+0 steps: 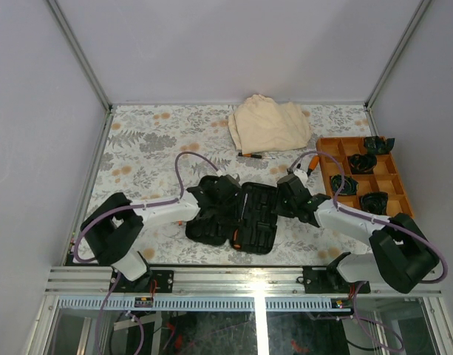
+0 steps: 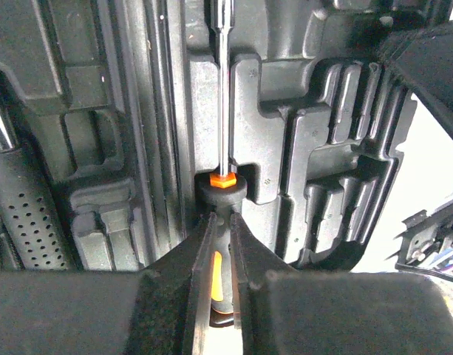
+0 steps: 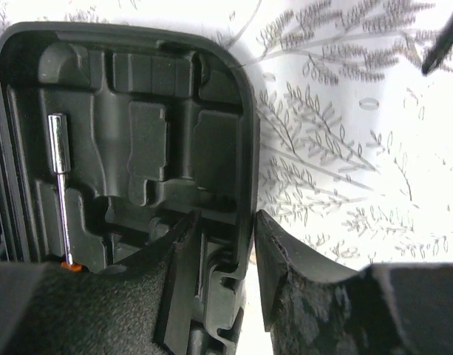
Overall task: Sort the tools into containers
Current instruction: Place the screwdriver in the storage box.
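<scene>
Case: we're looking at the black tool case [image 1: 259,222], lying open w/ both halves flat on the table [image 1: 137,148], just ahead of the arm bases. A screwdriver's black-and-orange handle [image 1: 236,245] is sitting at the case's 6 o'clock edge.
L gripper: the left gripper [image 2: 221,229] is hovering nearly closed over the black-and-orange handle of that screwdriver [image 2: 222,111]. The fingertips [image 2: 200,285] are almost together above the handle, w/ nothing btwn them.
Screwdriver posn: it's lying in a moulded slot of the case's R half. In the wrist view the shaft is pointing to 12 o'clock and the orange collar is showing just past the fingertips.
Neighbour tool: at 9 o'clock of that slot we're seeing a perforated-handle tool [image 2: 23,214] w/ a metal shaft, lying in the case.
R gripper: the right gripper [image 3: 225,222] is standing spread, straddling the R half's outer wall w/ one finger inside and one outside. A thin gap is showing on the outer side, so we're not reading it as a clamp.
R half contents: the same socket-tipped driver [image 3: 61,177] is sitting in a slot at 9 o'clock of the R fingers, tip toward 12.
Loose tool: a small loose driver [image 1: 252,155] is lying on the table at 12 o'clock of the case, just beside the near edge of the beige cloth [image 1: 269,124].
Tray: an orange tray [image 1: 392,171] w/ dividers is sitting at 2 o'clock of the case, holding dark items we're not able to identify.
</scene>
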{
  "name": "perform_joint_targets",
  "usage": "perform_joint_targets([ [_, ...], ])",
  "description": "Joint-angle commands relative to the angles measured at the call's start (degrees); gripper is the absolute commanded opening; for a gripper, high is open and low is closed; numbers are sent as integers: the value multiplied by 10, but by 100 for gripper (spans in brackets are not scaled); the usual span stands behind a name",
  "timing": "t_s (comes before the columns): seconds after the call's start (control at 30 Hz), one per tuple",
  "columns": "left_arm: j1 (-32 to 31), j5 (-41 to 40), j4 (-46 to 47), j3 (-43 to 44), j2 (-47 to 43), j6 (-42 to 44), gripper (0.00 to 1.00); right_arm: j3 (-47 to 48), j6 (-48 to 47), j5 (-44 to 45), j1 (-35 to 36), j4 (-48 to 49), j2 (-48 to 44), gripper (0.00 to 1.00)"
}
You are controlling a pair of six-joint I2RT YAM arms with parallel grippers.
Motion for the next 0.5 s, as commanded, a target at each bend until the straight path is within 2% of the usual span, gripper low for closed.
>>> perform_joint_targets([
  [0.0, 40, -106, -125, -7, 49, 78, 11, 49, -32, -11, -24, 50, 35, 42],
  [0.27, 72, -99, -118, 29, 57, 109, 21, 122, -75, -37, -57, 60, 104, 44],
  [0.47, 77, -118, -138, 51, 25, 118, 30, 140, -101, -15, -58, 26, 56, 46],
])
